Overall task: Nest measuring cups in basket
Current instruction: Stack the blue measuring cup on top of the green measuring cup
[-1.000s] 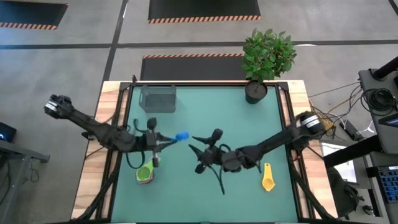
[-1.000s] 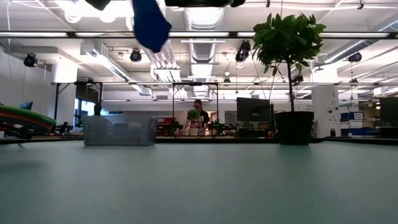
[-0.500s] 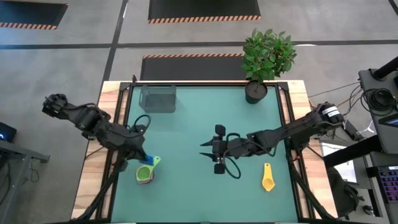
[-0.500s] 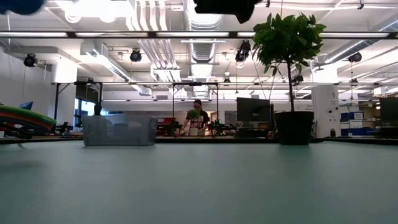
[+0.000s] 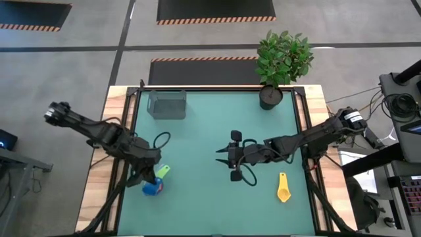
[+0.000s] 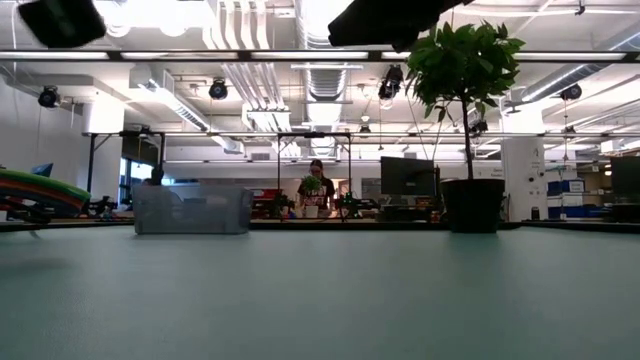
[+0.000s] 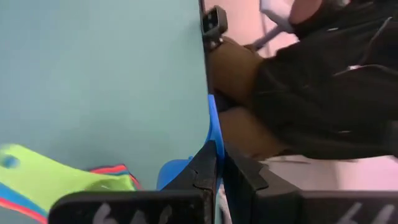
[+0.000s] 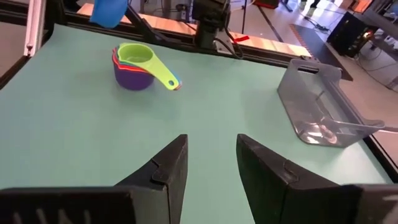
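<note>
The green-topped work table (image 5: 197,138) is set out with the small rectangular grey see-through basket (image 5: 167,104) near its far edge and the black pot with green plant (image 5: 271,96) at the far right corner. The basket is seen to be empty; nesting is being carried out on the table first, presumably so that one stack can be moved into it.

The left gripper (image 5: 152,182) is positioned at the near left of the table, directly over the stack of nested plastic measuring cups (image 8: 138,65), purple at the outside and green innermost. A blue plastic measuring cup (image 5: 154,187) is pinched by its handle between nearly closed fingers (image 7: 205,168), so that the bowl hangs free for lowering into the stack.

The right gripper (image 8: 211,163) is held mid-table, fingers spread, nothing held. A yellow plastic measuring cup (image 5: 283,189) lies well apart, near right.
</note>
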Available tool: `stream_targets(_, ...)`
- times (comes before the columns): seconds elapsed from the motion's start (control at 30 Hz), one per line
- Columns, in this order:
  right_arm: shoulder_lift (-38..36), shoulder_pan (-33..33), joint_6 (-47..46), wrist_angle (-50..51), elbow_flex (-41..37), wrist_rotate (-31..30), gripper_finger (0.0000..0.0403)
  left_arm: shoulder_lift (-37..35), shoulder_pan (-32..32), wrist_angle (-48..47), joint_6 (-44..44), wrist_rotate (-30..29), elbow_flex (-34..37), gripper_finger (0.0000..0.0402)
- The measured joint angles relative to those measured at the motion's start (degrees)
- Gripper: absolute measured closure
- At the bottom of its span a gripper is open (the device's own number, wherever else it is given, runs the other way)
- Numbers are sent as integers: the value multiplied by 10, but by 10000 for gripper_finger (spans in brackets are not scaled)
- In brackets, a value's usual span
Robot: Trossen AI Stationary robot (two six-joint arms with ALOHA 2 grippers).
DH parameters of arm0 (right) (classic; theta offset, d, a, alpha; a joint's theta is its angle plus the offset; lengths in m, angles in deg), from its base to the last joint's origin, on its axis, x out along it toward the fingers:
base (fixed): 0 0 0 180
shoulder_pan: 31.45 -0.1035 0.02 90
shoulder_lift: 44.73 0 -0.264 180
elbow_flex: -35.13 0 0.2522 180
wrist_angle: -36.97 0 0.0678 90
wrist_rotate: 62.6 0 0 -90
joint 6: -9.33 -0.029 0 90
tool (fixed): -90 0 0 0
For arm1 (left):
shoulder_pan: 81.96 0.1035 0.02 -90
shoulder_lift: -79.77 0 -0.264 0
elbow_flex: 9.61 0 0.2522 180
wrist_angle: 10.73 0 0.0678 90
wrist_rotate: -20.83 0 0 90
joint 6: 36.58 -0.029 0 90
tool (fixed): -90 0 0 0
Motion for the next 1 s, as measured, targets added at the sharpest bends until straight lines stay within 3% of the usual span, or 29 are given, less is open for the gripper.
stream_targets(0.13, 0, -1, 1, -1, 0, 3, 281, -22, 8, 60, 41, 40, 58, 402)
stream_targets(0.5, 0, -1, 2, -1, 0, 3, 286, -73, 59, 81, 55, 48, 150, 402)
stream_targets(1.0, 0, -1, 1, -8, 0, 3, 291, -102, 88, 90, 53, 60, 197, 402)
